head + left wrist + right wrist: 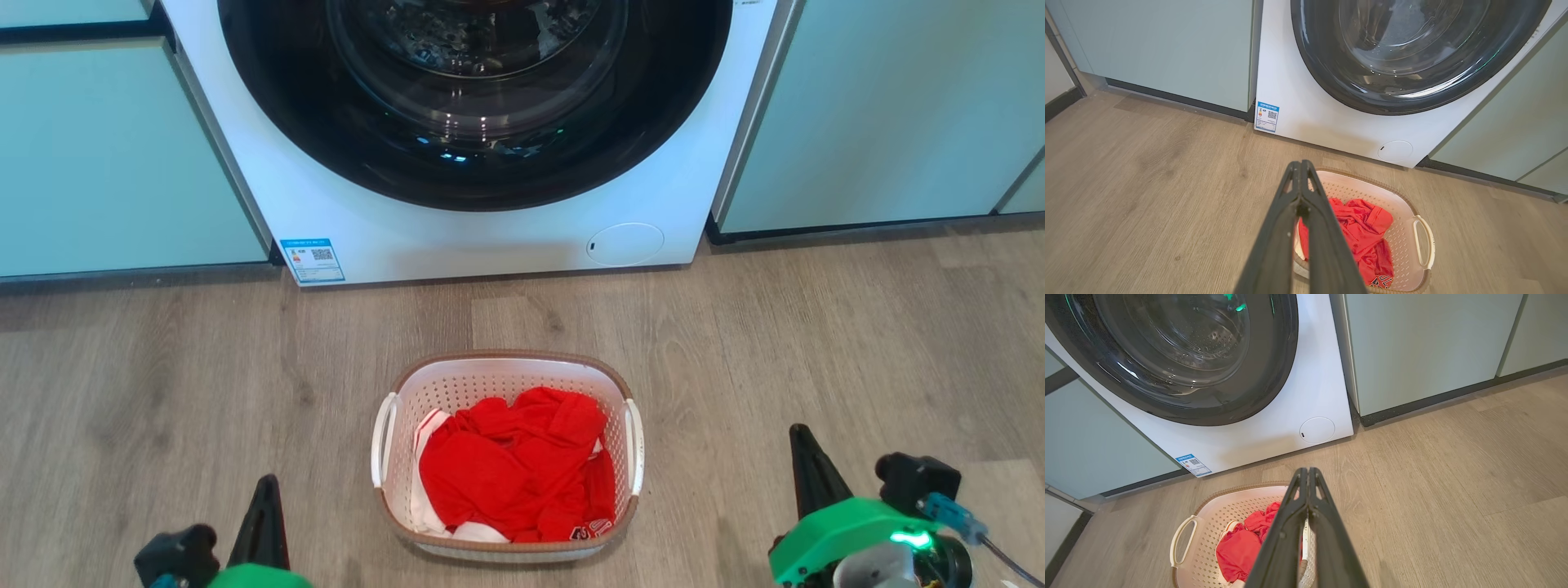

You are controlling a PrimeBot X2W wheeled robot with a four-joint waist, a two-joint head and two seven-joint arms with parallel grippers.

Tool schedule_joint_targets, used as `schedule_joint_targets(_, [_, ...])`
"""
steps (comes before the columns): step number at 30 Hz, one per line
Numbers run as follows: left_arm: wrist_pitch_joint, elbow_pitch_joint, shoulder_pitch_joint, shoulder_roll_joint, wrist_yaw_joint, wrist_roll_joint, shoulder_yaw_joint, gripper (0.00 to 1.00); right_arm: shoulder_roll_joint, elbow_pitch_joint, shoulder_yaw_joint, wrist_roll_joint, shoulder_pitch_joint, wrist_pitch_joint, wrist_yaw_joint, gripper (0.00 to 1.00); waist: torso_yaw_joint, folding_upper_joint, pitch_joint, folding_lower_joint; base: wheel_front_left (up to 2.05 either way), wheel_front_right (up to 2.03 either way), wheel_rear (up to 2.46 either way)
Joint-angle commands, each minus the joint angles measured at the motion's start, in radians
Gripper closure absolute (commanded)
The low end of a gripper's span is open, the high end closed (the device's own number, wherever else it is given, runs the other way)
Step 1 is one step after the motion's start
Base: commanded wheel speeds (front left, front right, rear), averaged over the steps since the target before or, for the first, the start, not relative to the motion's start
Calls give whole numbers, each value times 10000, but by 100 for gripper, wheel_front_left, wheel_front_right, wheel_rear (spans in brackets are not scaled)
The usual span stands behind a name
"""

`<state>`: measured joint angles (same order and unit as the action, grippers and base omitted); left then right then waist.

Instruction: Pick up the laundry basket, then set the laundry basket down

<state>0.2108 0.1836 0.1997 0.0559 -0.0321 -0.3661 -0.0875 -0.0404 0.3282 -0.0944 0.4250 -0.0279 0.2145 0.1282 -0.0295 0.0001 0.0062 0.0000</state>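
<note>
Laundry basket w/ red clothes sits on the wood floor before the washing machine, btwn left end effector & right end effector, both pinched closed, empty, clear of it.

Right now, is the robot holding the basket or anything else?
Nothing is held. The left pincer and right pincer are both shut and empty, apart from the laundry basket, which sits on the floor between them.

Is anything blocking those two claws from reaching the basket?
Nothing visible. Bare floor lies between the left gripper and the basket's left handle, and between the right gripper and its right handle. Both grippers are shut.
</note>
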Motion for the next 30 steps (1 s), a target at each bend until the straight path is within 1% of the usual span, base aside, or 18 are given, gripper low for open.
schedule_joint_targets(1, [-52,-226,-485,85,79,-313,142,100,-126,-364,80,322,405,-75,4,100,4,-1,0,0,0,0,0])
schedule_joint_targets(30, [-759,-11,-1155,162,487,-3614,473,100,-240,-497,436,3475,641,-777,9,100,81,-1,-8,0,0,0,0])
